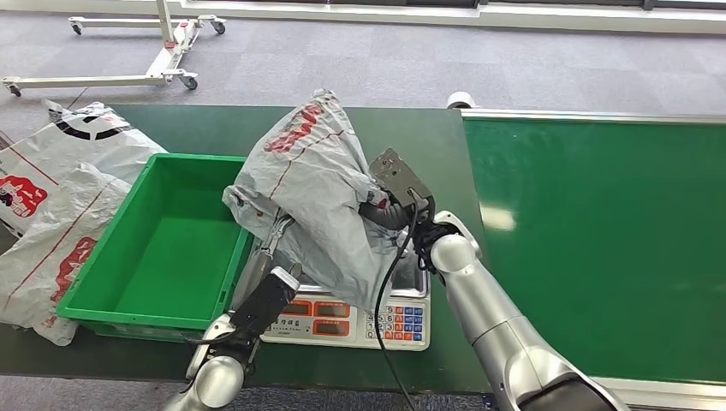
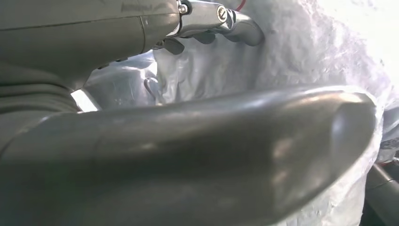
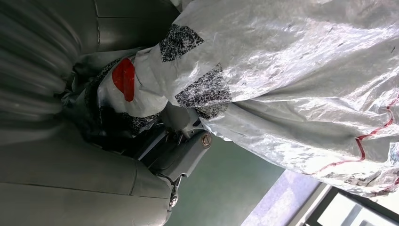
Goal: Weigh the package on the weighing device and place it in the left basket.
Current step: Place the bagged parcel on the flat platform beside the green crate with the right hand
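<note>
Head view shows a grey plastic package (image 1: 312, 193) with red markings held up in the right hand above the scale (image 1: 355, 318), its lower end hanging just over the scale's metal pan. The right hand (image 1: 385, 210) grips the package's right side — fingers sunk into the crumpled plastic — and in the right wrist view that hand (image 3: 141, 127) is closed on a bunched fold of the bag with black and red print. The left hand (image 1: 272, 238) presses against the package's lower left side; in the left wrist view its thumb (image 2: 211, 155) lies along the plastic and its fingers (image 2: 226, 21) rest against the bag, but the hand is open and does not grip the package. A green basket (image 1: 103, 257) sits on the dark green desk (image 1: 197, 128) just left of the scale, touching or nearly touching it. More grey bags (image 1: 60, 197) lie heaped at the desk's left edge beside the basket. A green belt (image 1: 599, 240) runs along the right side, and a white wheeled frame (image 1: 128, 51) stands on the carpet (image 1: 428, 68) beyond the desk.
</note>
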Controlling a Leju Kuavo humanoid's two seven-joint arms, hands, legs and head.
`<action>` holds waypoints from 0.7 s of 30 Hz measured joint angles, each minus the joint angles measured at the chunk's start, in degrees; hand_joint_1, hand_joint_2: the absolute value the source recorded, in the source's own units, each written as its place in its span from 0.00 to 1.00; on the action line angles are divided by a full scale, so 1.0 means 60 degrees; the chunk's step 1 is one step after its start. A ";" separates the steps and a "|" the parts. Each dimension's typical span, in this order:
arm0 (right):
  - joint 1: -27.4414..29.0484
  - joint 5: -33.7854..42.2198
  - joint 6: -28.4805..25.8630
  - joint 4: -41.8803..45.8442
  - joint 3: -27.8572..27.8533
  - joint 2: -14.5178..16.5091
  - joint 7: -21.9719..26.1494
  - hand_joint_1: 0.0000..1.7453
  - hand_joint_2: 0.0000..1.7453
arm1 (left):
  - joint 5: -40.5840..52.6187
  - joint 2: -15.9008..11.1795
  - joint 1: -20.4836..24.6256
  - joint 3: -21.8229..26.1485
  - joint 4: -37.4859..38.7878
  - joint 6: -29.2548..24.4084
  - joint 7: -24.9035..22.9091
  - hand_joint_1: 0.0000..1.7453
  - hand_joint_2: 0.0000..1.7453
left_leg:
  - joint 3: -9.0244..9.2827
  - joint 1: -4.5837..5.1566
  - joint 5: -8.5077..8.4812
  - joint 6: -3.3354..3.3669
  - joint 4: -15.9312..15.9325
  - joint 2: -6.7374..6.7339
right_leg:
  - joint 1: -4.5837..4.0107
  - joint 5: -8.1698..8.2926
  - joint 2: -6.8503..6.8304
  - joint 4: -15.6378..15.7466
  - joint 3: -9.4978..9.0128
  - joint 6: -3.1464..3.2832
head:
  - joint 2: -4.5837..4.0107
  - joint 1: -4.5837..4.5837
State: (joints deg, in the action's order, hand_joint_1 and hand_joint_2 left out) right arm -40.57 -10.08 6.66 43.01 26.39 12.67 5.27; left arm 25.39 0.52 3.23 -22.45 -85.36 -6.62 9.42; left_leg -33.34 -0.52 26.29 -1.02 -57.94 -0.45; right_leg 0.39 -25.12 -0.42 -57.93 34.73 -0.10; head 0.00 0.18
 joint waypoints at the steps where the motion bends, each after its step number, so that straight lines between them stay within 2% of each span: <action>1: 0.0003 0.0000 0.0000 0.0000 0.0017 -0.0005 -0.0009 1.00 1.00 | -0.0007 0.0000 0.0000 0.0000 0.0001 0.0000 0.0000 0.00 0.00 | 0.0000 0.0000 0.0000 0.0000 0.0000 0.0000 | -0.0001 0.0000 0.0000 0.0000 0.0000 0.0000 | 0.0000 0.0000; 5: 0.0005 0.0000 -0.0002 0.0000 0.0052 -0.0021 -0.0045 1.00 1.00 | -0.0023 0.0000 0.0001 0.0000 0.0002 0.0000 0.0000 0.00 0.00 | -0.0001 0.0000 0.0000 0.0000 0.0000 0.0000 | -0.0002 -0.0001 0.0001 0.0000 0.0002 0.0001 | 0.0000 0.0000; 8: 0.0005 -0.0066 -0.0053 -0.0015 0.0086 -0.0035 -0.0607 0.27 1.00 | -0.0031 -0.0003 0.0002 0.0000 0.0001 0.0003 -0.0029 0.00 0.00 | -0.0001 0.0000 0.0000 0.0000 0.0000 0.0000 | -0.0002 -0.0001 0.0001 0.0000 0.0002 0.0001 | 0.0000 -0.0001; 9: 0.0004 -0.0144 -0.0095 -0.0037 0.0121 -0.0048 -0.0925 0.01 0.75 | -0.0032 -0.0006 0.0003 0.0000 0.0000 0.0005 -0.0055 0.00 0.00 | -0.0001 0.0000 0.0000 0.0000 0.0000 0.0000 | -0.0002 -0.0001 0.0001 0.0000 0.0002 0.0001 | 0.0000 -0.0001; 12: 0.0010 -0.0512 -0.0353 -0.0158 0.0263 -0.0135 -0.1701 0.00 0.00 | -0.0001 -0.0021 -0.0001 0.0000 -0.0025 0.0018 -0.0179 0.00 0.00 | -0.0002 0.0000 0.0000 0.0000 0.0000 0.0000 | 0.0000 -0.0001 0.0000 0.0000 0.0002 0.0000 | 0.0000 -0.0001; 21: 0.0186 -0.1189 -0.0522 -0.0040 0.0458 -0.0615 -0.2920 0.00 0.00 | 0.0208 -0.0058 -0.0021 0.0000 -0.0231 0.0102 -0.0371 0.00 0.00 | -0.0002 0.0000 0.0000 0.0000 -0.0001 0.0000 | 0.0002 0.0000 -0.0001 0.0001 0.0000 0.0000 | 0.0000 0.0000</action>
State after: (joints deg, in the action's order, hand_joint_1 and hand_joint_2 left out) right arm -39.45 -17.21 3.53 42.77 29.14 8.98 -12.25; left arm 26.64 0.17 3.11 -22.45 -86.75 -6.01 7.20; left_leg -33.35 -0.52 26.29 -1.02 -57.94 -0.44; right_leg 0.40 -25.12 -0.43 -57.93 34.73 -0.10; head 0.00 0.18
